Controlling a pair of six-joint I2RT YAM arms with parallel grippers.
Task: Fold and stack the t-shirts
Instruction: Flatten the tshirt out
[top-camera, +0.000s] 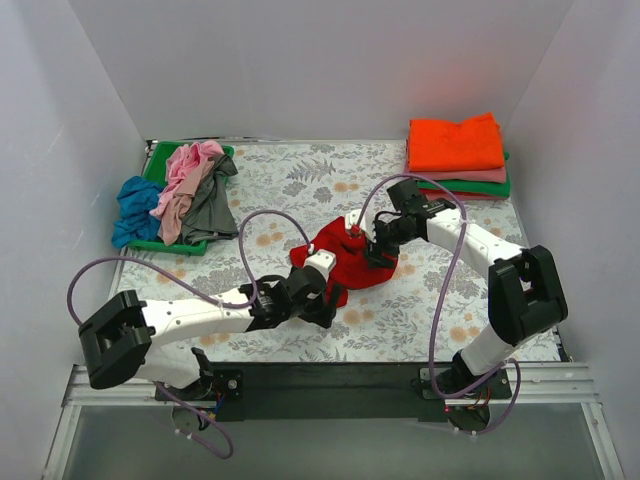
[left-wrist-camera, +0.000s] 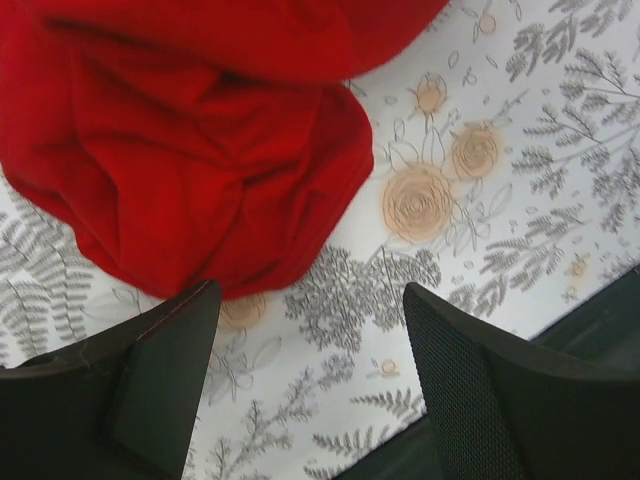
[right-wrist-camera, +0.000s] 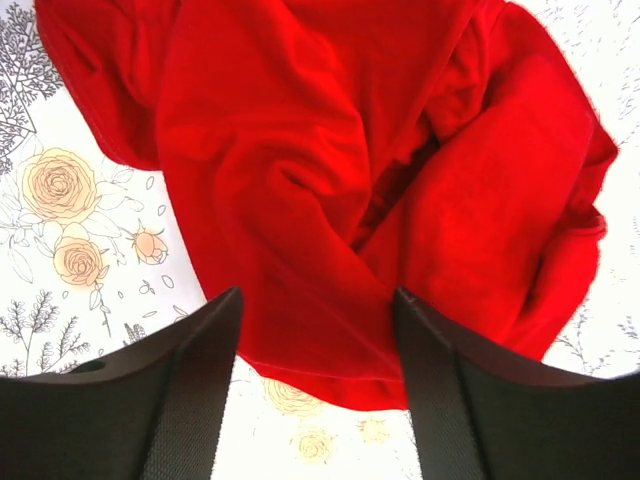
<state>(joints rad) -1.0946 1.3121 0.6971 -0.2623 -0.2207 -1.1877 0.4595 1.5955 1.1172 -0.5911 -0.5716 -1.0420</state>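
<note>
A crumpled bright red t-shirt (top-camera: 350, 265) lies in a heap mid-table; it also shows in the left wrist view (left-wrist-camera: 200, 160) and the right wrist view (right-wrist-camera: 350, 170). My left gripper (top-camera: 322, 305) is open and empty at the heap's near-left edge, over bare tablecloth (left-wrist-camera: 312, 300). My right gripper (top-camera: 378, 252) is open just above the heap's right edge, its jaws astride a red fold (right-wrist-camera: 318, 300) without pinching it. A folded stack with an orange t-shirt (top-camera: 455, 143) on top, pink and green below, sits far right. Unfolded pink (top-camera: 188, 165), grey (top-camera: 210, 205) and blue (top-camera: 135, 210) t-shirts lie far left.
A green tray (top-camera: 160, 158) holds the unfolded pile at the far left. White walls close in the floral tablecloth (top-camera: 300, 180) on three sides. A black rail (top-camera: 330, 380) runs along the near edge. Purple cables loop over both arms.
</note>
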